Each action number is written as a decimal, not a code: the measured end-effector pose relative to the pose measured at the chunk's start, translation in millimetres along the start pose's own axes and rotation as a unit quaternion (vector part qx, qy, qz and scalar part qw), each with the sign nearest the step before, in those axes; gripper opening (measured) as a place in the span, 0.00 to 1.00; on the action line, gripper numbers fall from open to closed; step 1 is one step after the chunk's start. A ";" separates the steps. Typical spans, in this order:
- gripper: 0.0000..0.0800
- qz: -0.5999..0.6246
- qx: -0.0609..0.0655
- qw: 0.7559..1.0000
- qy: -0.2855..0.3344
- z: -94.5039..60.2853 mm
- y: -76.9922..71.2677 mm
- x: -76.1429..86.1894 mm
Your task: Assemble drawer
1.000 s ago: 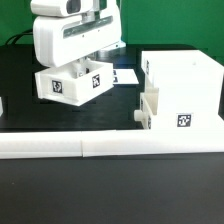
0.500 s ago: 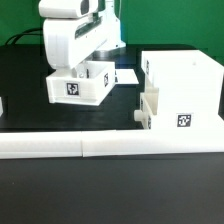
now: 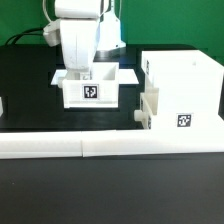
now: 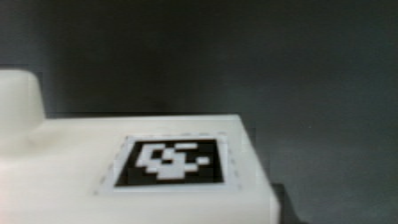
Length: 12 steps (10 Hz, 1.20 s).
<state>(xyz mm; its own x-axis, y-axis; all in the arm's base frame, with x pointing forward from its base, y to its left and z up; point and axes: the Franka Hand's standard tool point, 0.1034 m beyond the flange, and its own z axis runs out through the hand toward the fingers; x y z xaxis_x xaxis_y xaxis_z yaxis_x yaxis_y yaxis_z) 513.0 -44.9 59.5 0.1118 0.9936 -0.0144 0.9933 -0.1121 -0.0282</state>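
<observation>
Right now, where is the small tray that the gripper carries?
In the exterior view the small tray sits near the centre under the gripper, to the exterior view's left of the tall box shell and behind the border wall.

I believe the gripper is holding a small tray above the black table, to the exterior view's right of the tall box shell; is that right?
Not quite: in the exterior view the gripper holds the small tray to the exterior view's left of the tall box shell, not its right. The rest stands: the tray is over the black table.
</observation>
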 end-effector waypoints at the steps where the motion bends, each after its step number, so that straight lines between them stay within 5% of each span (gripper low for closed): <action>1: 0.05 -0.002 -0.001 1.000 0.000 0.3 3.1 2.2; 5: 0.05 -0.022 0.006 1.000 0.000 -2.8 30.4 18.4; 12: 0.05 -0.062 0.010 0.998 -0.007 -2.7 36.5 23.8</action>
<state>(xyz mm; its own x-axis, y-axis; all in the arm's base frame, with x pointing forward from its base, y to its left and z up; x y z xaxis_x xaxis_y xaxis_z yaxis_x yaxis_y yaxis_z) 551.9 -25.4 60.8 -0.0126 0.9996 -0.0242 0.9986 0.0114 -0.0510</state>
